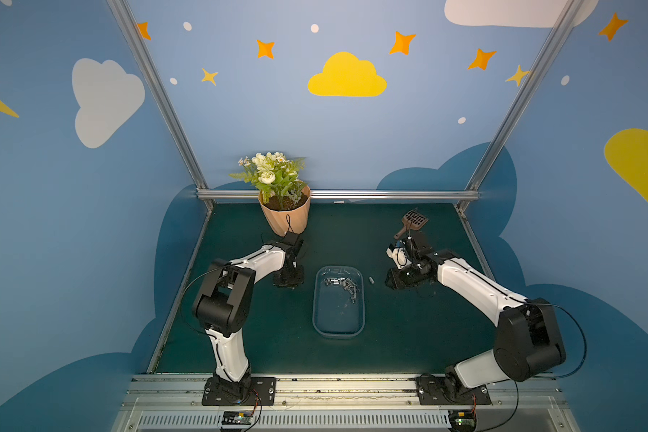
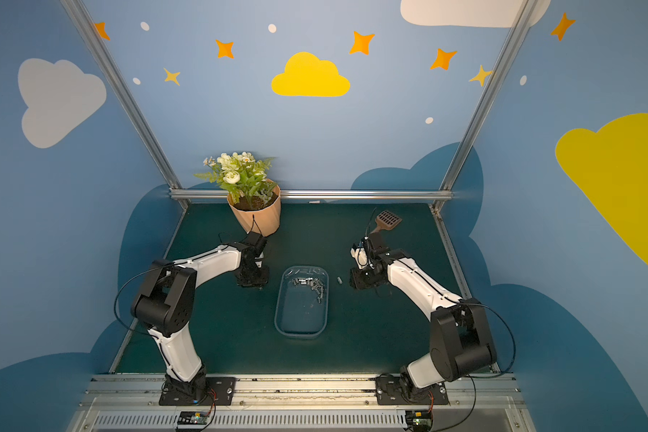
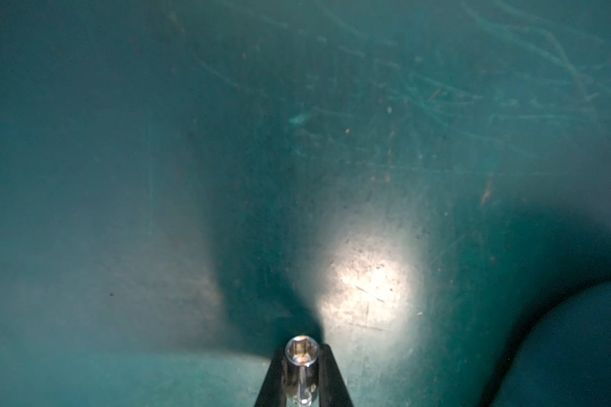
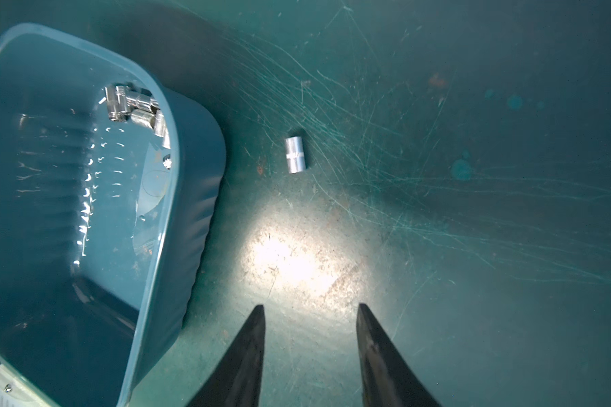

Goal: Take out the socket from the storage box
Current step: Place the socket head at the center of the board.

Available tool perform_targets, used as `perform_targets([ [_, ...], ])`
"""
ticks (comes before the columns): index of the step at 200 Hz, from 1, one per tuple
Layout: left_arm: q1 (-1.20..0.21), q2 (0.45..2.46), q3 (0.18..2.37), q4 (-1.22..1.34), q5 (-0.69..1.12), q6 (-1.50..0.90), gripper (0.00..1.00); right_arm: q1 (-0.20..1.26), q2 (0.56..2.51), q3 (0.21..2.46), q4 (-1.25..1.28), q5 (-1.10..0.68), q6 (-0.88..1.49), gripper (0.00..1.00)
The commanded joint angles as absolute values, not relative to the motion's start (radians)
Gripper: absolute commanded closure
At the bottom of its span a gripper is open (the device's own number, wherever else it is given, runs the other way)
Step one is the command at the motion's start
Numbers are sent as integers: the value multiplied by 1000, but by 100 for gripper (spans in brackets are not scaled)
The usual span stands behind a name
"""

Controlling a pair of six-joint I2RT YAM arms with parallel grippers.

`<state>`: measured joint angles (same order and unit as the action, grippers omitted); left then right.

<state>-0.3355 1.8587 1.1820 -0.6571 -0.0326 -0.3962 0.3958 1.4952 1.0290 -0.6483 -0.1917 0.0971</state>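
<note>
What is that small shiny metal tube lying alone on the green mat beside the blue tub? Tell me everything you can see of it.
The small silvery metal socket is a short polished cylinder with a knurled band around its middle. It lies on its side on the scratched green mat, just outside the translucent bluish plastic tub, touching neither it nor the open right pincer.

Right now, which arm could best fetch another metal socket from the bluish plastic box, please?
Right: the right pincer is open, empty, beside the bluish plastic box; the left pincer grips a shiny socket.
</note>
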Motion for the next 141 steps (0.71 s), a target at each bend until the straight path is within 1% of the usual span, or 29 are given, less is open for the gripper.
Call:
perform_targets([
  [1, -332, 1900, 1171, -652, -9, -390, 85, 393, 1476, 1022, -659, -187, 101, 57],
  [32, -332, 1915, 1175, -653, -3, -391, 85, 393, 1479, 1018, -655, -187, 101, 57],
  [65, -332, 1927, 1174, -653, 3, -391, 82, 393, 1481, 1016, -653, -187, 101, 57],
  [91, -331, 1930, 1174, -655, 6, -390, 76, 393, 1483, 1015, -653, -187, 100, 57],
  [126, -331, 1932, 1175, -661, -1, -390, 71, 393, 1482, 1012, -652, -189, 104, 57],
  [141, -330, 1929, 1175, -664, -7, -389, 66, 393, 1482, 1012, -651, -189, 104, 57],
])
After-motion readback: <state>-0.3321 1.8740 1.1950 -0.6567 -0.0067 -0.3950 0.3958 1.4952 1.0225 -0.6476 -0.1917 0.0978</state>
